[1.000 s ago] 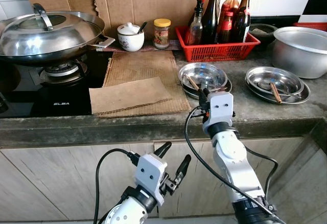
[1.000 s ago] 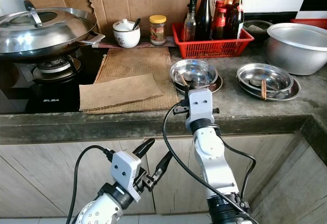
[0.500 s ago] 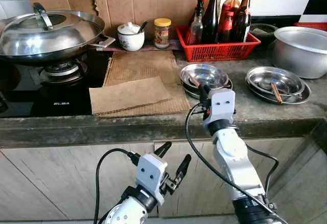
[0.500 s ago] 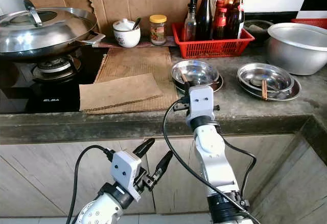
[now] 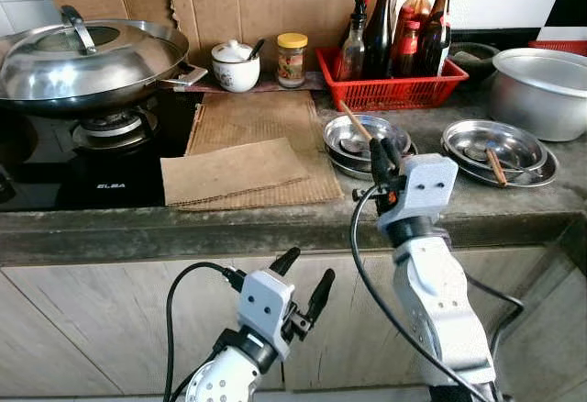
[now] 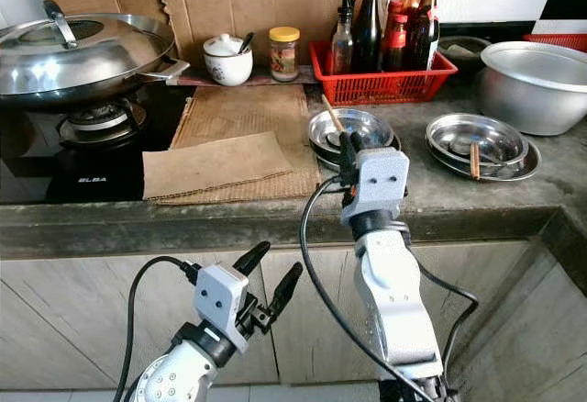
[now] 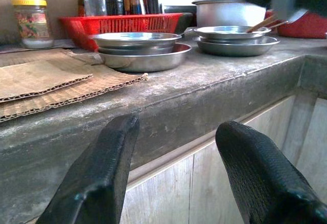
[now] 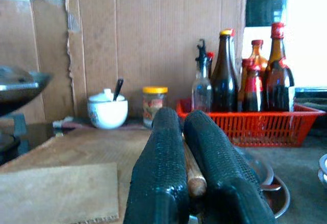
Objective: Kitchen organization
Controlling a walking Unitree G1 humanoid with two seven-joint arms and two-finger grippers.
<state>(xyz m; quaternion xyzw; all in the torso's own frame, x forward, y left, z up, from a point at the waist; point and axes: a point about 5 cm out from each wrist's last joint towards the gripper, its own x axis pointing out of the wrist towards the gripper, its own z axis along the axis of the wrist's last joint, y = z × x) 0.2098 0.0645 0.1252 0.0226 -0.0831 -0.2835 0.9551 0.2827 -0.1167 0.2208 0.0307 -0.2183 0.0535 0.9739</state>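
Right gripper (image 5: pixel 381 152) pinching a wooden chopstick (image 5: pixel 355 128), raised just above the near steel bowl (image 5: pixel 396 136) on the counter (image 5: pixel 275 223). Left gripper (image 5: pixel 304 281) spread, idle below the counter edge. Advisable: hold grip firm, carry level, avoid clipping the red basket (image 5: pixel 390 90).

The right gripper (image 5: pixel 382 156) has been raised from the near rim of the stacked steel plates (image 5: pixel 341 141) and shifted a little toward the robot's right, so that it is now held above the plates. The wooden chopstick (image 5: pixel 357 128), which lay in the top plate a second ago, has been lifted clear with it and is now clamped between the black fingers (image 8: pixel 158 173), slanting up and away toward the red basket (image 5: pixel 385 90).
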